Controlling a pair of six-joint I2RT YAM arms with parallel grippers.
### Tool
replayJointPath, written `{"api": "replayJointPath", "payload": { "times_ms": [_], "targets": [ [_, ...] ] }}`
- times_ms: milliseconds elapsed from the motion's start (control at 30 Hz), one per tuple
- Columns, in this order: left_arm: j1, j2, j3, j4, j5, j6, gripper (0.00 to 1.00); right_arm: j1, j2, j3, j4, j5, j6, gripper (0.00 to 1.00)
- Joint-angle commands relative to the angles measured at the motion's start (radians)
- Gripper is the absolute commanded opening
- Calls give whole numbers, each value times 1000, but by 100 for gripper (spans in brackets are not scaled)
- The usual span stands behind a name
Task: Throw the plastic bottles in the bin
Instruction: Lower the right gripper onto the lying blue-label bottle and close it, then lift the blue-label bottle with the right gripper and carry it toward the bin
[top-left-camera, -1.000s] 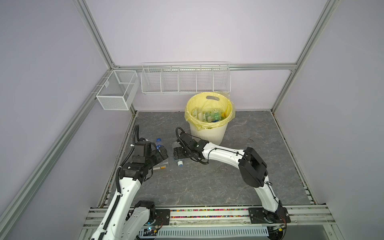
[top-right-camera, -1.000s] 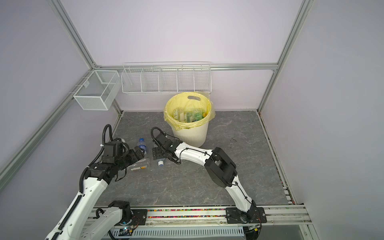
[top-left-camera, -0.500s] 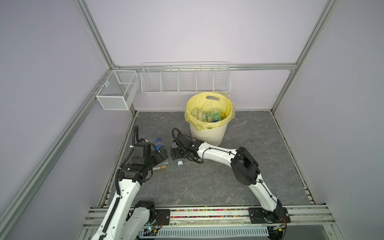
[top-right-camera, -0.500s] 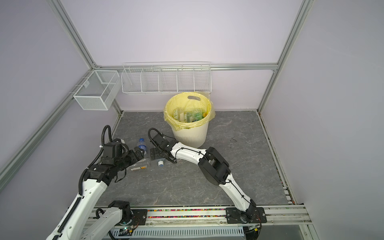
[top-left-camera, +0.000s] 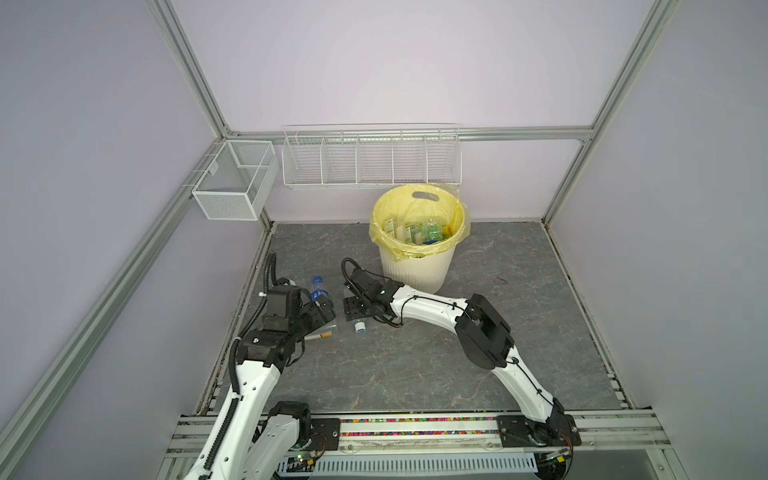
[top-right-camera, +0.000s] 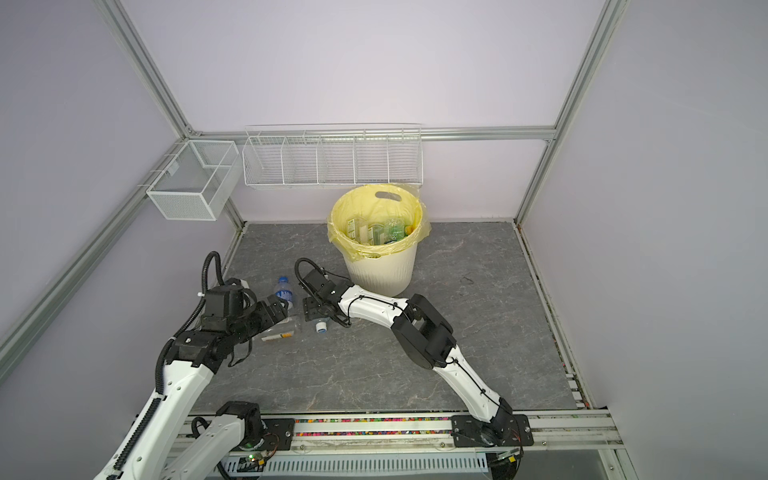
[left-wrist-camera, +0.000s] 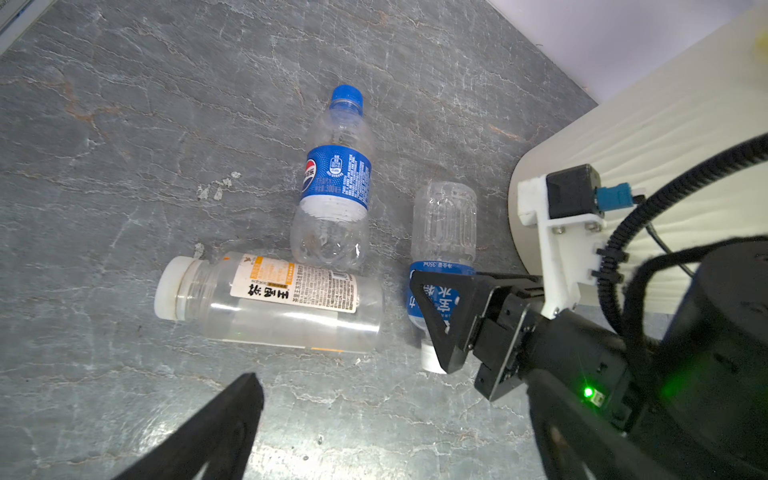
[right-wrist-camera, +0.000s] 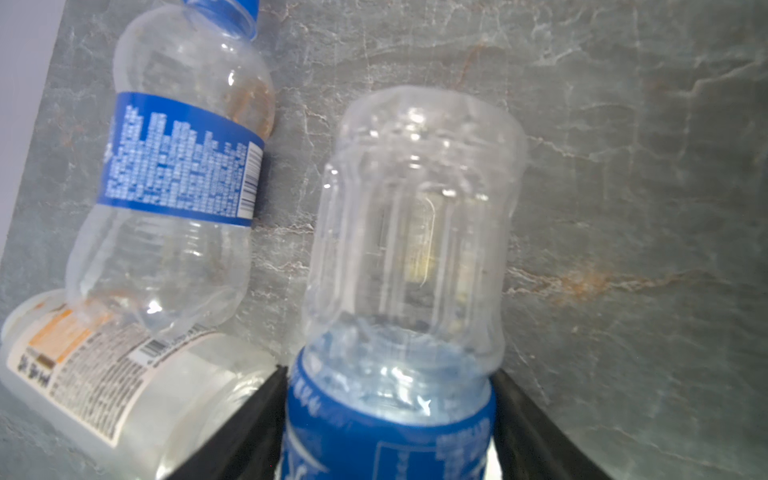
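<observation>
Three plastic bottles lie on the grey floor left of the bin. My right gripper is shut on the label of a clear blue-labelled bottle with a white cap; both fingers press its sides, and it still lies on the floor. Beside it lie a blue-capped Pepsi bottle and a clear bottle with a white cap and an orange-white label. My left gripper hangs open just above the floor near that bottle, with nothing between its fingers. Several bottles lie inside the yellow-lined bin.
Two white wire baskets hang on the back wall and left corner above the floor. The left wall frame runs close beside the bottles. The bin stands right behind my right wrist. The arms' base rail edges the front.
My right gripper has slid left over the blue-labelled bottle and its jaws have come together on it. The left arm has barely moved and stays open.
</observation>
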Motion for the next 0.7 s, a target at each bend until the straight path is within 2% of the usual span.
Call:
{"api": "replayJointPath", "payload": {
  "times_ms": [0, 200, 667],
  "targets": [
    [7, -11, -1, -19, -10, -3, 99, 6, 14, 18, -17, -12, 13, 66],
    [7, -9, -5, -17, -7, -7, 99, 6, -10, -9, -2, -21, 14, 58],
    [7, -12, -11, -20, -9, -15, 99, 20, -189, -241, 90, -35, 20, 57]
  ]
}}
